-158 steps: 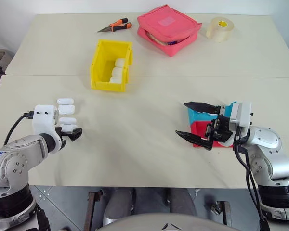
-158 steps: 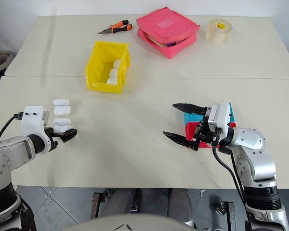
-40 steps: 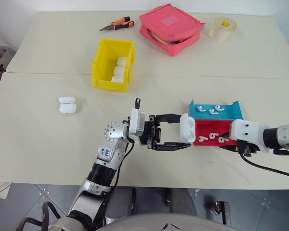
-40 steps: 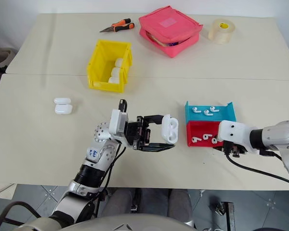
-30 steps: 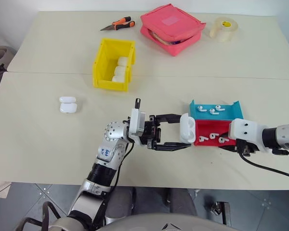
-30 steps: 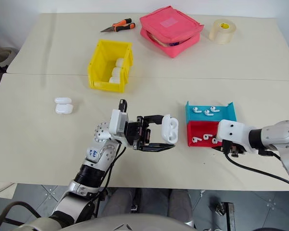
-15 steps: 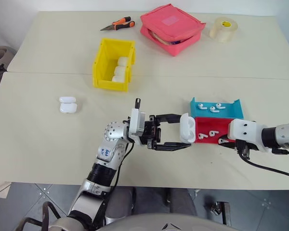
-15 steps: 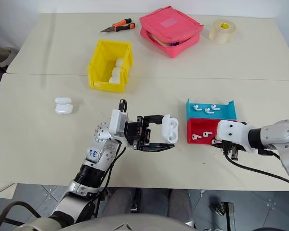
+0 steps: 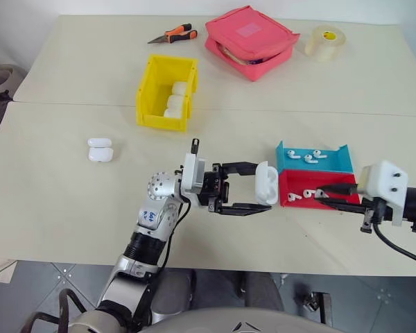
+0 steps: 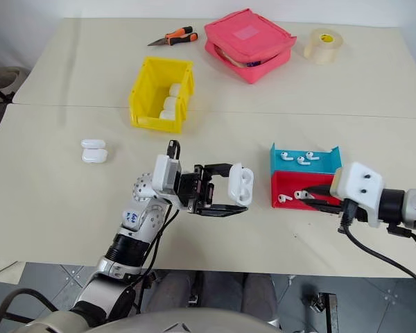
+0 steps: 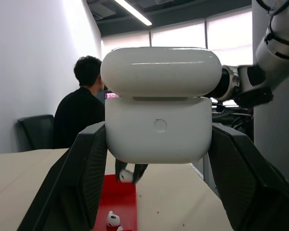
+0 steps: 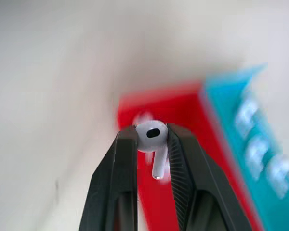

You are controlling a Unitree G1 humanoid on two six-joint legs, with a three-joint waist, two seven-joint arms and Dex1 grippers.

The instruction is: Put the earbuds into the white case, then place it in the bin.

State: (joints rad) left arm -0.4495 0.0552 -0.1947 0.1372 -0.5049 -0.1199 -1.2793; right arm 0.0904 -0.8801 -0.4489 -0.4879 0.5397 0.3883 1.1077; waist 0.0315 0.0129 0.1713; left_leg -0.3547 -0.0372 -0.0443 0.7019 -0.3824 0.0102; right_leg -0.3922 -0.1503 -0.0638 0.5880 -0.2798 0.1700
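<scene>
My left gripper (image 9: 262, 186) is shut on a white case (image 9: 266, 183), holding it above the table's middle with its lid up; the left wrist view shows the case (image 11: 158, 130) from its hinge side. My right gripper (image 9: 320, 194) hovers over the red half of the tray, shut on one earbud (image 12: 152, 137), pinched by its head with the stem hanging. A short gap separates it from the case. More earbuds (image 9: 307, 157) lie in the tray's blue half, others (image 9: 296, 196) in the red. The yellow bin (image 9: 150, 94) stands at the far left, holding three cases (image 9: 175, 99).
One more white case lies on the table at left. The blue-and-red tray (image 9: 336, 159) sits at right. A pink pouch (image 9: 249, 31), tape roll (image 9: 321, 40) and pliers (image 9: 172, 35) line the far edge. A seated person (image 11: 82, 115) is in the background.
My right gripper has lifted out of the red tray half with an earbud pinched in it and now points toward the case. The left gripper and case have stayed in place.
</scene>
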